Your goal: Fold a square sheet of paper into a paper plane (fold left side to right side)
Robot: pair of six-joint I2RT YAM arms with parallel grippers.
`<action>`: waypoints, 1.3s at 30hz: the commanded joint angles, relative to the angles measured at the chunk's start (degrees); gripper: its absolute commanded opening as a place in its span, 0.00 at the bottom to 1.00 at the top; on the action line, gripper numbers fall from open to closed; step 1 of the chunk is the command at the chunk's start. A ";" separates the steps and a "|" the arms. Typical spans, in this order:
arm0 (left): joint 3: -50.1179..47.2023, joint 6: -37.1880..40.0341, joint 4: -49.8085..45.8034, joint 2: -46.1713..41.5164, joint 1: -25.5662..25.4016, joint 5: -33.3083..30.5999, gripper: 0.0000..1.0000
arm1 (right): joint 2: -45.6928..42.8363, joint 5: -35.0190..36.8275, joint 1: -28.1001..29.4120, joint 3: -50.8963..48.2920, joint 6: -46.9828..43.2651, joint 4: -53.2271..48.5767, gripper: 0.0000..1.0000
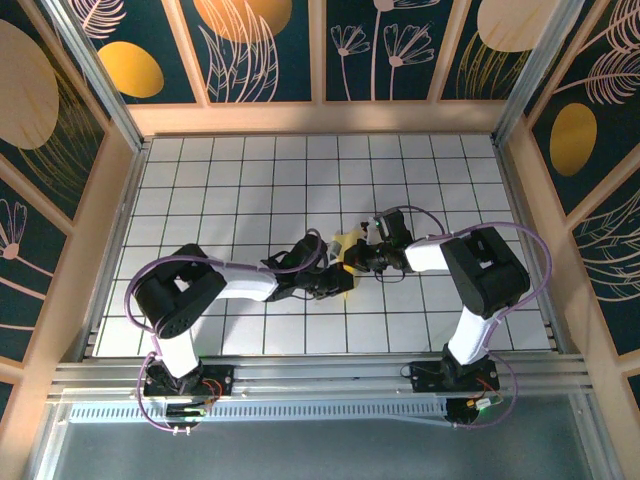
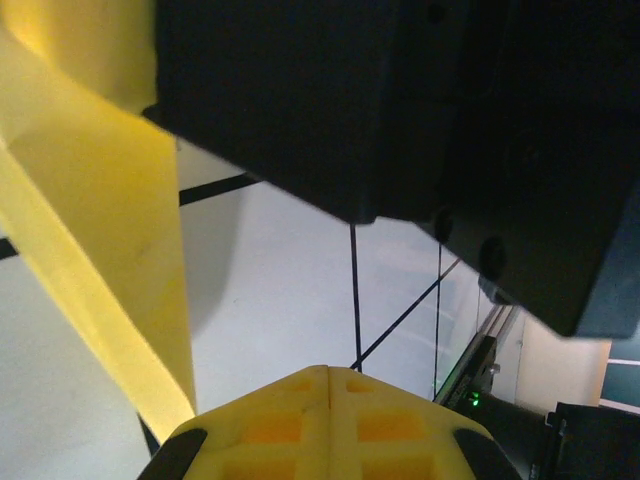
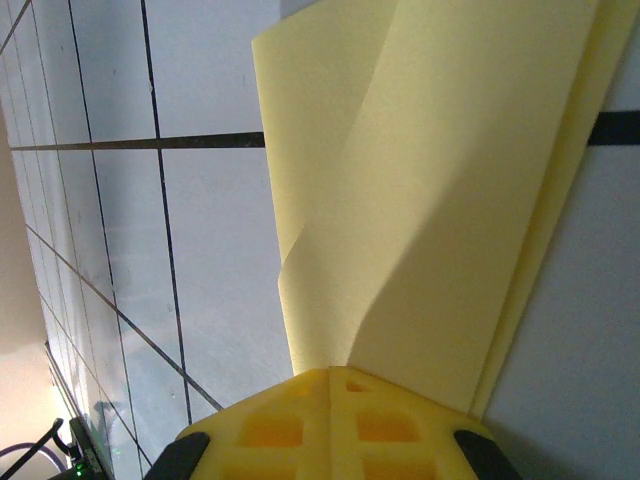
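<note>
Right gripper [image 3: 330, 385] has its yellow pads pressed together, and the square sheet of paper [image 3: 430, 200] runs straight down into their tips, so it appears to be pinching the sheet by a lower edge or corner. Ahead of those tips the paper rises off the white gridded table [image 3: 200, 250] as a tall, loosely curved panel. At least two layers show along its far side and a soft bend runs through the middle. Left gripper [image 2: 330, 385] is also closed, with no paper visible in the seam between its pads. The sheet [image 2: 110, 230] stands just beside its tips on one side as a slanted yellow band, and I cannot tell whether it touches them. Above those fingers hangs a dark housing [image 2: 400, 120], most likely the other arm's wrist, very close. From overhead the two grippers meet nose to nose over the middle of the table, with a small patch of yellow [image 1: 347, 250] between them and under them. My reading is that the task is partway through: the paper is already doubled and lifted, so some folding is done, but it looks neither flat nor sharply creased, and no narrow pointed dart is visible. The raised flap has yet to be laid across, pressed down, and followed by the remaining folds.
</note>
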 commanded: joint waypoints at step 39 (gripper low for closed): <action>-1.23 1.03 -1.73 4.05 -1.00 -0.42 0.00 | 5.17 7.04 1.25 -1.51 -1.94 -9.04 0.00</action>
